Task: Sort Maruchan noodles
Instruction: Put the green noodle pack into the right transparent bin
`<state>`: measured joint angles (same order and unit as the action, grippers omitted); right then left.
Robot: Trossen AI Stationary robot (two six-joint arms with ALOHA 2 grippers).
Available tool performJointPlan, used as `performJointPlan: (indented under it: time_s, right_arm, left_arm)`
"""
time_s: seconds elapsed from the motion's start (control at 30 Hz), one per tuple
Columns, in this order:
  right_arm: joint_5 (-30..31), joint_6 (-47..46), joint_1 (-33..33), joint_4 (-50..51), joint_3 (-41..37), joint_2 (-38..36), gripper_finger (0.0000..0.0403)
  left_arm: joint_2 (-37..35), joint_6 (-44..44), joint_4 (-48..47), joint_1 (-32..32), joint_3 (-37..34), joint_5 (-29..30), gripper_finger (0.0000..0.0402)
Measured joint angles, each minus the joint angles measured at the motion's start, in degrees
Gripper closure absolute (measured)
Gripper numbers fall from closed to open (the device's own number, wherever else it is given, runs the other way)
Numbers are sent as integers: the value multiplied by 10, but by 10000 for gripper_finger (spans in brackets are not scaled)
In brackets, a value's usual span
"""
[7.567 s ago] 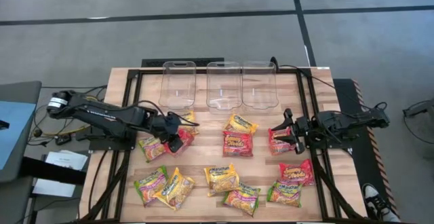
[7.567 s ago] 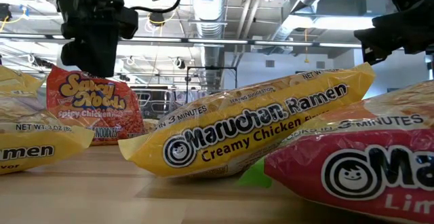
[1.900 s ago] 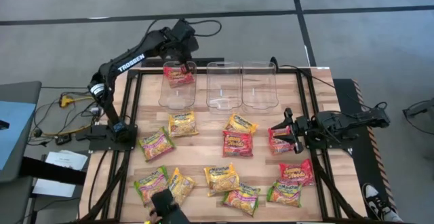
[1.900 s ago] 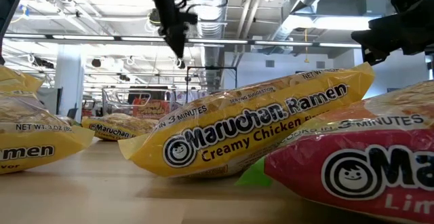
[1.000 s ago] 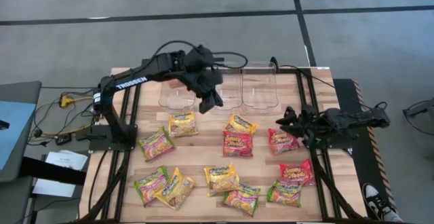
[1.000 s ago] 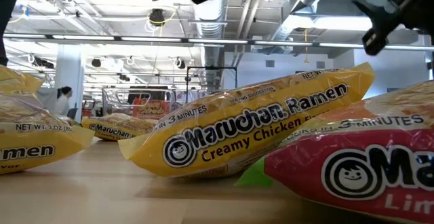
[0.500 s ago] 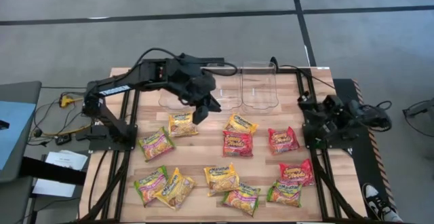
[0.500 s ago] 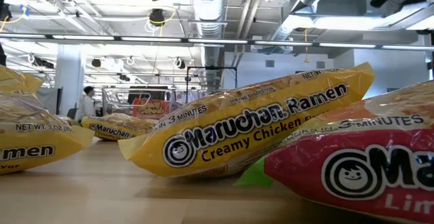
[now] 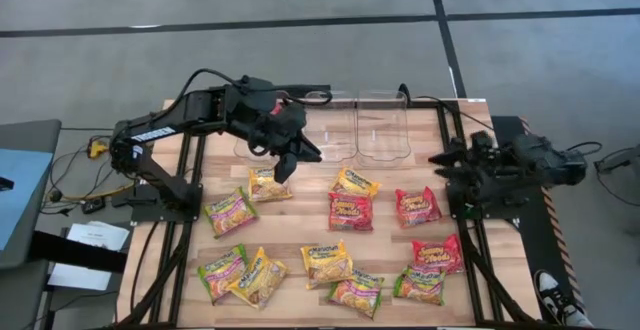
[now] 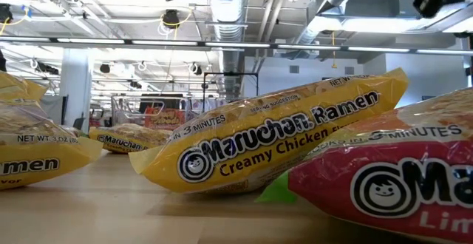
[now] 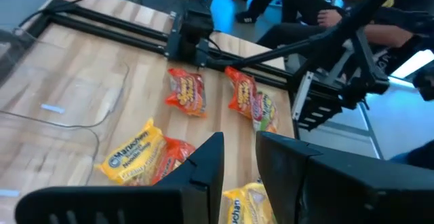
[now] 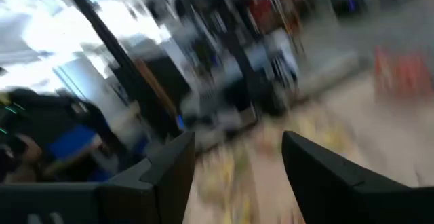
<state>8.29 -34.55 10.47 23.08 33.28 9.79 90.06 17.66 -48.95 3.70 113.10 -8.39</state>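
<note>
High view: the left gripper (image 9: 283, 167), empty with fingers slightly parted, has been swung from the clear plastic bins (image 9: 262, 122) back to hang high above a yellow glossy ramen packet (image 9: 267, 184); the right gripper (image 9: 443, 157), spread open, has been withdrawn from the red-orange packet (image 9: 417, 206), left lying on the wooden table (image 9: 300, 225).

A wooden table (image 9: 300, 232) with a black frame held three clear bins (image 9: 385, 135) in a row along its far edge. Eleven noodle packets (image 9: 351, 212) lay flat across the boards nearer the front.
</note>
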Motion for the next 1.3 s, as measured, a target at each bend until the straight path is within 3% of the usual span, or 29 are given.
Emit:
performJointPlan:
  time_s: [0.13, 0.4, 0.53, 0.73, 1.0, 1.3]
  right_arm:
    - [-72, -55, 1, 71, 27, 62, 157]
    - [-252, -111, 3, 81, 40, 185, 165]
    - [-300, -112, 27, 82, 40, 234, 177]
    - [-309, -140, 93, 80, 40, 301, 188]
    - [-307, -170, 173, 78, 40, 400, 189]
    - [-256, -171, 224, 75, 40, 504, 189]
  left_arm:
    - [1, -9, 0, 0, 0, 2, 329]
    - [1, -21, 0, 2, 0, 36, 329]
    - [1, -21, -1, 2, 0, 44, 329]
    - [1, -15, -1, 2, 0, 57, 329]
    - [-22, -15, -21, -2, 0, -1, 329]
    - [-55, -43, -69, -27, 0, 15, 329]
